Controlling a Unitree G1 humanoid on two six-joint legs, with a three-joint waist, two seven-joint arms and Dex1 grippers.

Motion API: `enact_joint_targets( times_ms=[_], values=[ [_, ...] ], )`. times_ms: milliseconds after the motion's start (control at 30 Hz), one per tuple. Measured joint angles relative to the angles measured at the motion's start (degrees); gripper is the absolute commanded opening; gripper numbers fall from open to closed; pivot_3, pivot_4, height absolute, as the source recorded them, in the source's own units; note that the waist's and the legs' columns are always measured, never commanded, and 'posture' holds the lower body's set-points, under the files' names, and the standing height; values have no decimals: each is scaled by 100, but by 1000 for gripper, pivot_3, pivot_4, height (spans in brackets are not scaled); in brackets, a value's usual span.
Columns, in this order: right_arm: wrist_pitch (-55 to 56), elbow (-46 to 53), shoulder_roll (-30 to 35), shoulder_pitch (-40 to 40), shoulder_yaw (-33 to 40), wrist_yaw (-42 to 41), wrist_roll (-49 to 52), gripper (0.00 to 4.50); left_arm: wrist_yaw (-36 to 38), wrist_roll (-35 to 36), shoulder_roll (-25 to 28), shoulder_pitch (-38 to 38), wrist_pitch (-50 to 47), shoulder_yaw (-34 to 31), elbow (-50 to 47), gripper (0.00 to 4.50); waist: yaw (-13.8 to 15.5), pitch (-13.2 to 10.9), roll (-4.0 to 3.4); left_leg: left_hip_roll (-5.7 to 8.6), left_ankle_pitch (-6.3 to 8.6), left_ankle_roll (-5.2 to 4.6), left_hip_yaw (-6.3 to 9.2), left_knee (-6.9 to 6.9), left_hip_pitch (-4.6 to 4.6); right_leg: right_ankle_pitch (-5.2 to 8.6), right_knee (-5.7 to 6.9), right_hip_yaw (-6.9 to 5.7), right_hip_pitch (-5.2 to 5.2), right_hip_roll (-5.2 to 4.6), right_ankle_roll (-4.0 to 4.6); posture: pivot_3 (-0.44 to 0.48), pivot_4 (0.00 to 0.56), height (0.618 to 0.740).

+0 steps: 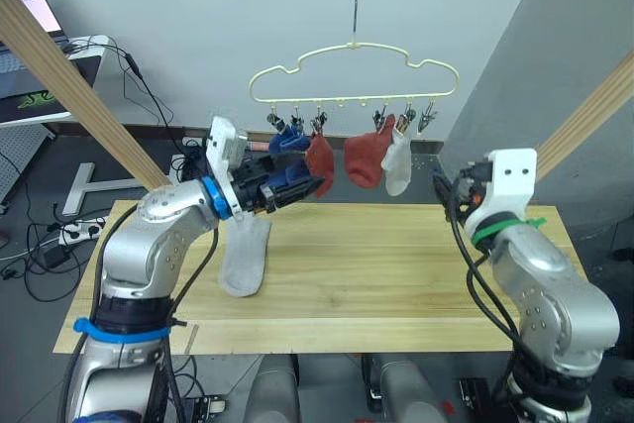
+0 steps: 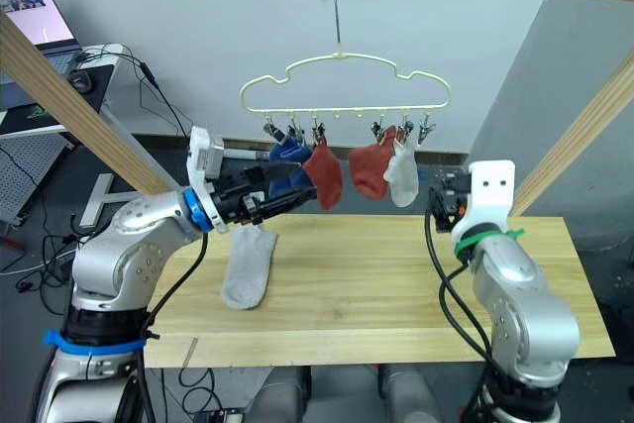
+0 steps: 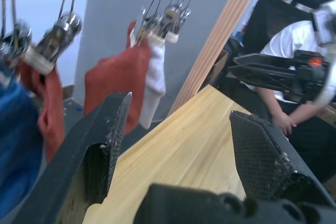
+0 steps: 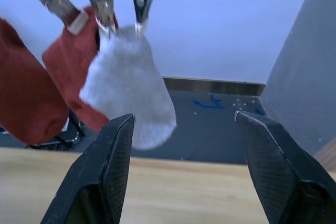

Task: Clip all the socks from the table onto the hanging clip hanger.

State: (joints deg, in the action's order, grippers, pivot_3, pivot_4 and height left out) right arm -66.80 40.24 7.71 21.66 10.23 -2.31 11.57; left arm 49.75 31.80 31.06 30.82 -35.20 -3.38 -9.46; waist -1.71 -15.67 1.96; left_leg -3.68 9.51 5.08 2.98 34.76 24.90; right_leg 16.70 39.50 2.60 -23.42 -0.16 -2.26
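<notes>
Clip hanger [image 1: 353, 74] hangs by hook from overhead beam, above table's [image 1: 396, 274] far edge. Clipped on: blue sock [image 1: 288, 140], 2 rust red [image 1: 363, 158], 1 light grey [image 1: 398, 165]. One grey sock [image 1: 246, 255] lies on table, L side, apparently next up. Left gripper [image 1: 315, 185] raised nr blue sock, fingers apart, empty. Right gripper [image 4: 181, 145] part open, empty, facing hung grey sock.

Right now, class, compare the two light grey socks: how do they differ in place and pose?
One grey sock on the table lies flat on the wooden table; the clipped grey sock hangs from the clip hanger. The first lies alone; the second hangs against a red sock. Both are light grey ankle socks.
</notes>
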Motion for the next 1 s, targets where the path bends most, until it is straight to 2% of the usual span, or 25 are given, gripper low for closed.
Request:
enact_joint_targets(
  times_ms=[167, 500, 1000],
  values=[
    [74, -589, -8, 585, -23, -3, 14, 3189, 295, 193, 5, 444, -195, 91, 130, 3420, -4, -1, -1, 0, 0, 0, 0, -1, 1, -1, 0, 0, 0, 0, 2, 28, 256, 740],
    [739, -1732, 31, 1196, -155, -33, 28, 3189, 593, 212, 5, 980, -249, 134, 421, 3420, -5, -10, -9, 0, 0, -1, 0, -4, 1, -2, 0, -1, -2, 0, 3, 41, 266, 740],
    [1981, -3601, 323, 2084, -235, -139, -135, 3189, 350, 241, 24, 853, -437, 105, 226, 3420, 7, -20, -11, 0, 1, -1, 1, -31, 1, -5, -3, -3, -9, 0, 8, 92, 275, 740]
  ],
)
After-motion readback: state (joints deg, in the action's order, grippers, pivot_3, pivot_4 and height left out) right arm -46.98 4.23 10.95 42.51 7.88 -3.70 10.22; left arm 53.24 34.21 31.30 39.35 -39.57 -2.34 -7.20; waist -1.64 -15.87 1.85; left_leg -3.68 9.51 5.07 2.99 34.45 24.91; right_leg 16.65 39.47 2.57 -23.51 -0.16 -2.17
